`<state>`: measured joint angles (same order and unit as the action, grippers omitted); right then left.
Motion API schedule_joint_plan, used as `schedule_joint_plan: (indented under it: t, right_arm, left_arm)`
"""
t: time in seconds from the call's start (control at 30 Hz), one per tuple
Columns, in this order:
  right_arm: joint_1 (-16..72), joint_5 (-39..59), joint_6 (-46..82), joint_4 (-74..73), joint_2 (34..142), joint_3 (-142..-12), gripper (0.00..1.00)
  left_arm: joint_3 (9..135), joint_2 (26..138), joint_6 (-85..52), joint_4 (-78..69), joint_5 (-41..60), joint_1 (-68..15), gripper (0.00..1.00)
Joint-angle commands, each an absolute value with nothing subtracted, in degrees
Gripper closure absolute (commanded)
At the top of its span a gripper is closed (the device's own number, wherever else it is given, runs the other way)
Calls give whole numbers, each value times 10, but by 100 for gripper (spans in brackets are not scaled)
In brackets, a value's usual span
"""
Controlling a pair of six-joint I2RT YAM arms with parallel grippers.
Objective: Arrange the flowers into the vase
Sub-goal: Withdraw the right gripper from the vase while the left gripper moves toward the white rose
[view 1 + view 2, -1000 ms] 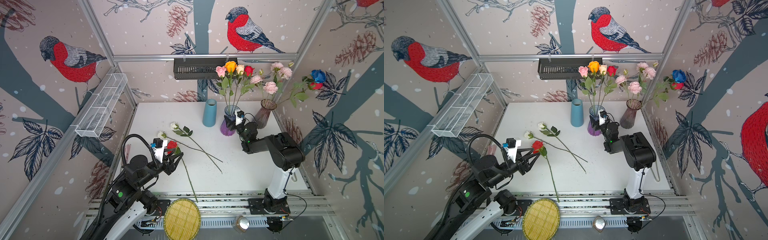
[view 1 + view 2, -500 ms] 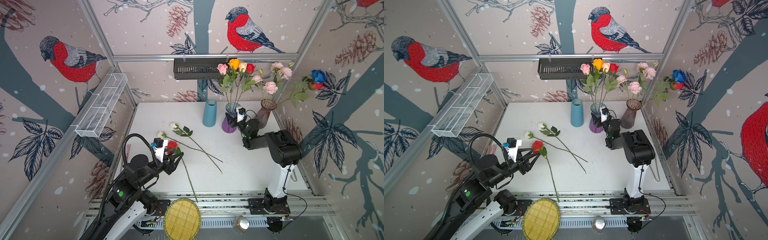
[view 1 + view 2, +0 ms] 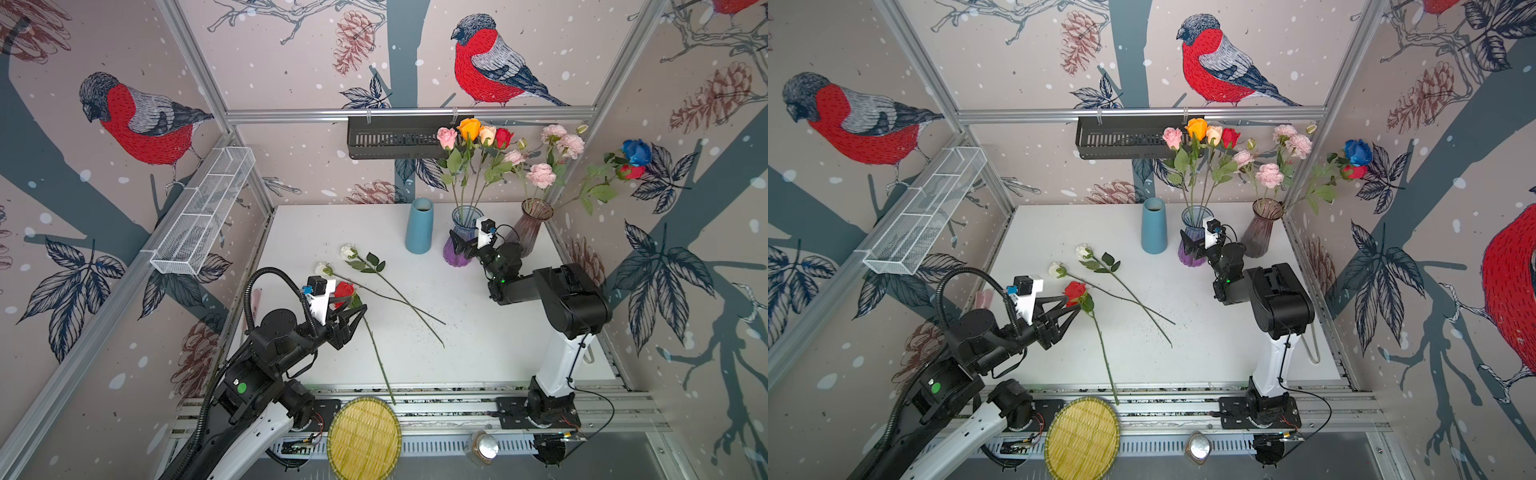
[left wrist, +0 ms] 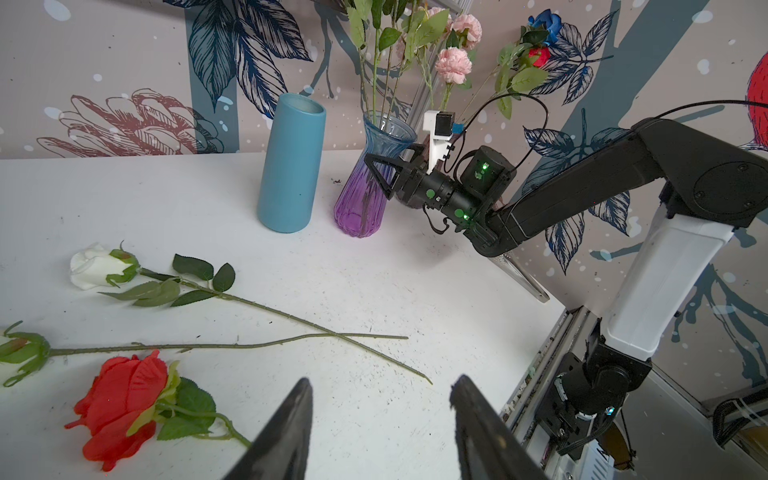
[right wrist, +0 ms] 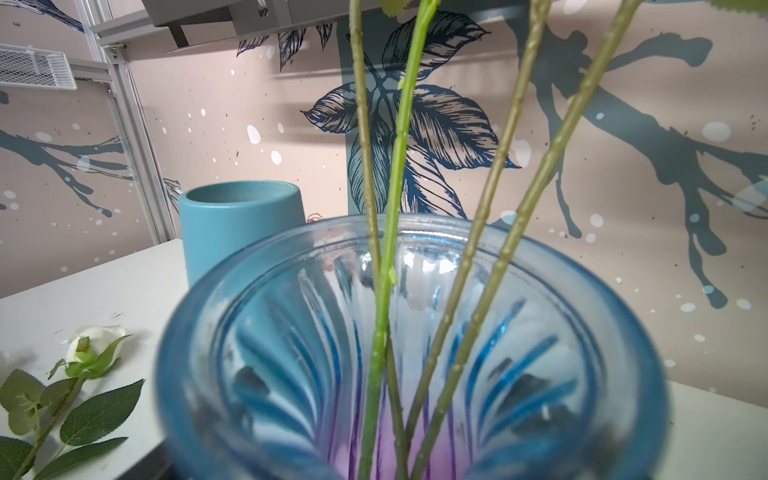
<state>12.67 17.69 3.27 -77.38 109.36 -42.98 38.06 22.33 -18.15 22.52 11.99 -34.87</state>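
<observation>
The purple vase (image 4: 359,208) holds four upright stems: pink, orange, peach and red roses (image 3: 473,133). The blue vase (image 3: 419,228) stands beside it. On its other side, the brown vase (image 3: 534,220) holds pink peonies (image 3: 540,174) and a blue rose (image 3: 636,151) that leans toward the wall. Two white roses (image 3: 347,251) and a red rose (image 3: 344,289) lie on the surface (image 3: 478,340).

The right jaws stand wide on either side of the purple vase; whether they touch the glass cannot be told. The left jaws hover half apart over the red rose's stem, holding nothing.

A second ago the right jaws were narrower on that vase, which has since shifted slightly toward the brown vase. The left jaws have not moved.
</observation>
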Motion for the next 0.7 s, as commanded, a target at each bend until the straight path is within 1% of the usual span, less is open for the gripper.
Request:
schedule_joint_plan:
  t: [0.0, 0.17, 0.33, 0.4, 0.5, 0.53, 0.6, 0.67]
  right_arm:
    - [127, 179, 43, -810, 1068, -413, 1]
    - [130, 164, 54, -819, 999, -348, 1]
    - [147, 106, 65, -796, 869, -237, 0]
    - [157, 75, 68, -735, 791, -203, 0]
    - [183, 38, 68, -531, 671, -201, 1]
    - [192, 31, 64, -494, 641, -197, 1]
    - [215, 35, 52, -433, 573, -193, 1]
    - [243, 51, 22, -386, 530, -204, 2]
  left_arm:
    - [381, 223, -180, 210, 124, -348, 46]
    - [380, 236, -181, 207, 129, -348, 45]
    - [383, 269, -180, 207, 139, -347, 45]
    - [383, 281, -181, 208, 133, -347, 45]
    - [390, 312, -182, 218, 112, -347, 45]
    - [393, 325, -182, 220, 110, -347, 46]
    - [397, 351, -174, 219, 112, -347, 45]
    - [395, 367, -172, 210, 112, -347, 47]
